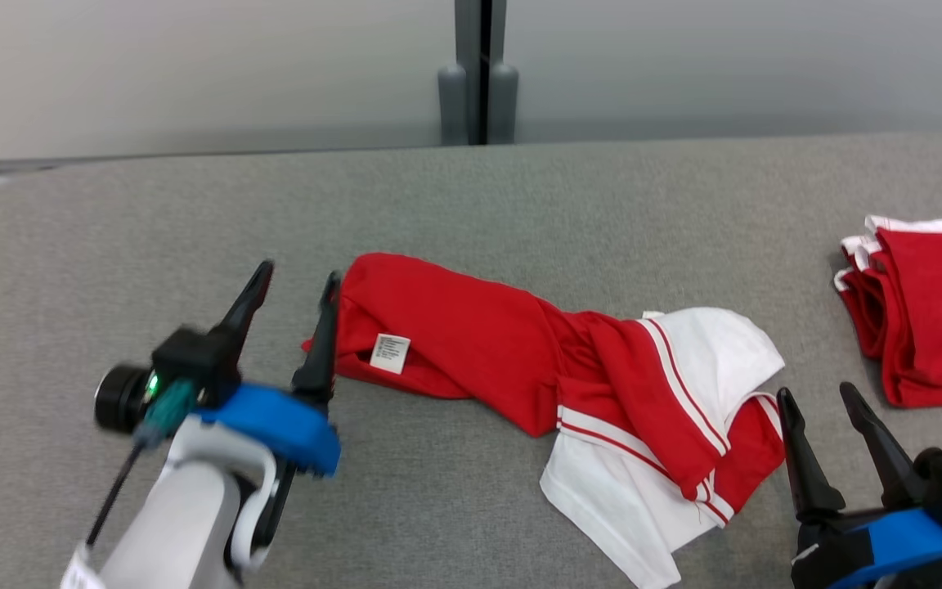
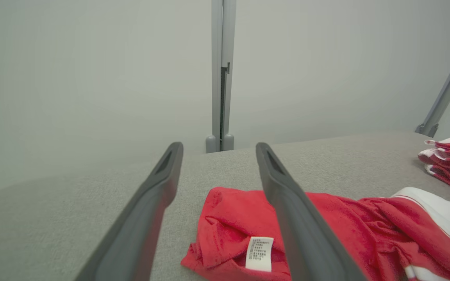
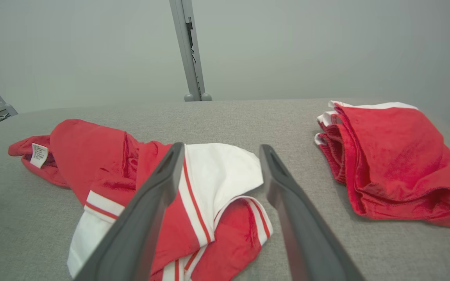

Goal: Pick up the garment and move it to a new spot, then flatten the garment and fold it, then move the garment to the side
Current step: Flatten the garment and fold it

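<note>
Hovering the left gripper (image 1: 298, 275) and right gripper (image 1: 815, 393) wide and empty at the garment (image 1: 471, 335) ends, best aiming low along the surface (image 1: 438, 204), pinching all layers, lifting evenly.

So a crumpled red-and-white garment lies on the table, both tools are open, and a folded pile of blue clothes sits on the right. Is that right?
No: the folded pile on the right is red with white trim, not blue, as the head view shows. The crumpled red-and-white garment lies on the grey table, and the left tool and right tool are both open.
</note>
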Tool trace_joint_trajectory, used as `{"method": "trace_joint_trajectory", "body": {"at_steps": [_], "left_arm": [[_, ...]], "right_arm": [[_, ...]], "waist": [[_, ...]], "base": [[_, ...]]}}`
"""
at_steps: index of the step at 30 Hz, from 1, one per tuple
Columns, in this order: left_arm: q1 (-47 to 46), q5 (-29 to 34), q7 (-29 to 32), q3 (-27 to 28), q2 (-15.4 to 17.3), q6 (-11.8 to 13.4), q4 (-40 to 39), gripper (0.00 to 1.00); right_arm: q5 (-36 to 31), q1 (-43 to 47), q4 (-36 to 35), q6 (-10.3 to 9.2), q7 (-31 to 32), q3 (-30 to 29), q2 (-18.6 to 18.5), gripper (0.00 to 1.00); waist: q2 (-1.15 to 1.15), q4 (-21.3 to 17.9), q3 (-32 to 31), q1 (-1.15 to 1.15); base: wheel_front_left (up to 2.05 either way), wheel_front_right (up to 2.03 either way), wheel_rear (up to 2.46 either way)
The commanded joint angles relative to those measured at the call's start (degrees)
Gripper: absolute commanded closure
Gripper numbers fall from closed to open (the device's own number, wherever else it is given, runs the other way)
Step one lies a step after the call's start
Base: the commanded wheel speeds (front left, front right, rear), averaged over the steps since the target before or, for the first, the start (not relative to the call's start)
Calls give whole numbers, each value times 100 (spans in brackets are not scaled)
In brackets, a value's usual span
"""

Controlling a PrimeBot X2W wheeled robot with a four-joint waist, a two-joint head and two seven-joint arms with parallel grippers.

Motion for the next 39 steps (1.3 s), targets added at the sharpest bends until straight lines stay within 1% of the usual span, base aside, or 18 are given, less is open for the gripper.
{"method": "trace_joint_trajectory", "body": {"at_steps": [1, 2, 7, 12, 16, 17, 18, 19, 24, 27, 31, 33, 34, 36, 39], "left_arm": [[-340, -35, 173, -68, -54, -96, 170, 0], [-525, -112, 331, -121, -130, -185, 343, 0], [-1500, -194, 1002, -329, -266, -523, 1386, 0], [-2271, -222, 1469, -451, -296, -697, 2588, 0], [-2659, -249, 1679, -480, -332, -732, 3423, 0], [-2740, -271, 1674, -495, -348, -760, 3568, 4], [-2800, -308, 1655, -510, -371, -782, 3691, 90], [-2848, -317, 1617, -527, -383, -814, 3791, 100], [-2967, -396, 1239, -660, -440, -910, 4086, 100], [-2961, -402, 896, -731, -408, -936, 4065, 100], [-2641, -394, 321, -847, -348, -957, 3676, 100], [-2337, -456, 104, -809, -240, -948, 3362, 100], [-2126, -495, 36, -781, -199, -907, 3199, 100], [-1598, -588, -62, -712, -117, -749, 2777, 100], [-682, -788, -30, -593, 14, -446, 2092, 100]], "right_arm": [[-51, -133, -35, 0, 28, 11, 21, 0], [-61, -183, -38, 0, 37, 27, 34, 0], [-91, -469, 21, 0, 55, 202, 60, 0], [-72, -682, 151, 0, -19, 303, 68, 0], [-21, -798, 283, 0, -75, 364, 88, 0], [-10, -818, 310, 0, -87, 372, 90, 0], [-4, -828, 336, 0, -107, 372, 91, 0], [-7, -838, 356, 0, -126, 359, 91, 0], [7, -864, 423, 0, -188, 258, 76, 0], [-11, -829, 442, 0, -192, 183, 69, 0], [14, -703, 453, 0, -197, 68, 82, 0], [28, -635, 454, 0, -192, 39, 93, 0], [55, -603, 462, 0, -195, 29, 101, 0], [50, -534, 461, 0, -186, -21, 106, 0], [68, -445, 440, 0, -167, -78, 125, 0]], "waist": [[0, -2, 148, 0], [0, -30, 229, 0], [0, -225, 635, 0], [0, -379, 886, 0], [0, -478, 977, 0], [0, -496, 985, 0], [0, -507, 989, 0], [0, -515, 994, 0], [0, -492, 941, 0], [0, -438, 859, 0], [0, -325, 673, 0], [0, -280, 569, 0], [0, -256, 509, 0], [0, -208, 413, 0], [0, -130, 327, 0]], "base": [[0, 0, 0], [0, 0, 0], [0, 0, 0], [0, 0, 0], [0, 0, 0], [0, 0, 0], [0, 0, 0], [0, 0, 0], [0, 0, 0], [0, 0, 0], [0, 0, 0], [0, 0, 0], [0, 0, 0], [0, 0, 0], [0, 0, 0]]}}
